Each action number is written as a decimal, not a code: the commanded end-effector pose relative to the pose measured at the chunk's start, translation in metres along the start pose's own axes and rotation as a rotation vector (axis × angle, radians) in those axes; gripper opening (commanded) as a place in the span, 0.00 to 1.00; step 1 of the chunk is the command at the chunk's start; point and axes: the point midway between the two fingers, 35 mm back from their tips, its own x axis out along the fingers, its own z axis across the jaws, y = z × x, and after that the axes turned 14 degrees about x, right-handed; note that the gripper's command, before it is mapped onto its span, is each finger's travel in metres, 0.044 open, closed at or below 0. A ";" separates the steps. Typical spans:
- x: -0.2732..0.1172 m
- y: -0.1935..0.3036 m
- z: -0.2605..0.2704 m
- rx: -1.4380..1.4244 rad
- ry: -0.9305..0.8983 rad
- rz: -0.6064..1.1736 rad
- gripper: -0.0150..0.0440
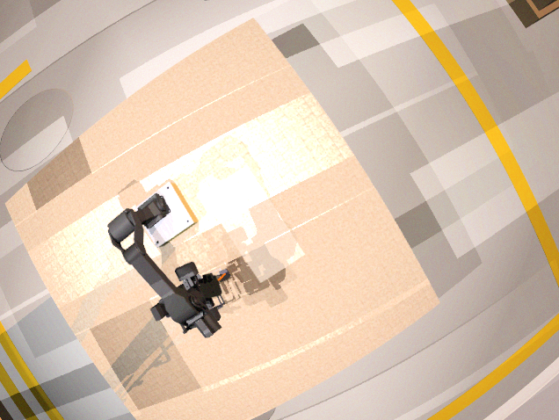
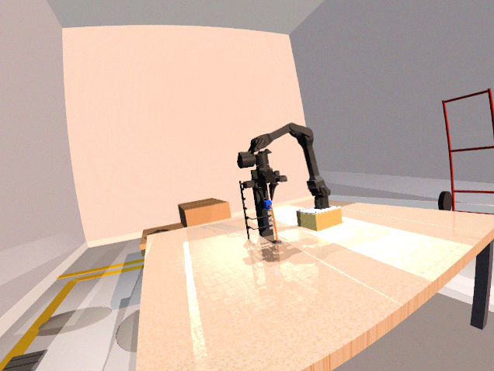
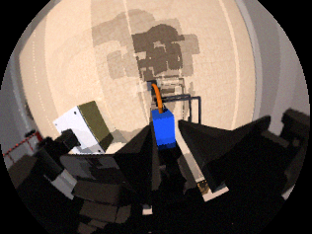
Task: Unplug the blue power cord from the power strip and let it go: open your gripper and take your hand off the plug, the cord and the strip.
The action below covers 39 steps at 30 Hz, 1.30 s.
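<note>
The blue plug (image 2: 267, 204) (image 3: 164, 128) sits at the upright black power strip (image 2: 264, 230). Its orange cord (image 2: 274, 225) (image 3: 157, 92) (image 1: 221, 277) runs down to a small dark piece on the table. My gripper (image 2: 267, 196) (image 3: 164, 125) points down over the strip. It is partly open, with nothing gripped. In the wrist view its fingertips stand on either side of the plug, with a gap at the right finger. The plug's far end meets the dark strip and looks seated; the contact is partly hidden by the fingers.
A black wire rack (image 2: 245, 207) (image 3: 199, 109) stands right beside the strip. The arm's base stands on a white-topped block (image 1: 178, 223) (image 2: 330, 218) (image 3: 96, 124). Cardboard boxes (image 2: 205, 214) lie beyond the table (image 1: 315, 271) (image 2: 239, 319), and a red hand truck (image 2: 450, 150) stands to the right.
</note>
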 end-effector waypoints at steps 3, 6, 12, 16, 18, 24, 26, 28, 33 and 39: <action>0.003 0.001 0.000 -0.005 0.005 -0.001 0.53; 0.008 0.001 0.000 -0.005 0.005 -0.001 0.53; 0.008 0.001 0.000 -0.001 0.005 -0.002 0.44; 0.008 0.001 0.000 -0.001 0.005 -0.002 0.32; 0.008 0.001 0.000 -0.001 0.005 -0.002 0.30; 0.008 0.000 0.000 -0.001 0.005 -0.002 0.25; 0.008 -0.002 0.000 -0.001 0.005 -0.002 0.25; 0.008 -0.004 0.001 -0.001 0.005 -0.003 0.25; 0.008 -0.012 0.002 -0.002 0.005 -0.003 0.25; 0.008 -0.022 0.004 -0.002 0.005 -0.004 0.25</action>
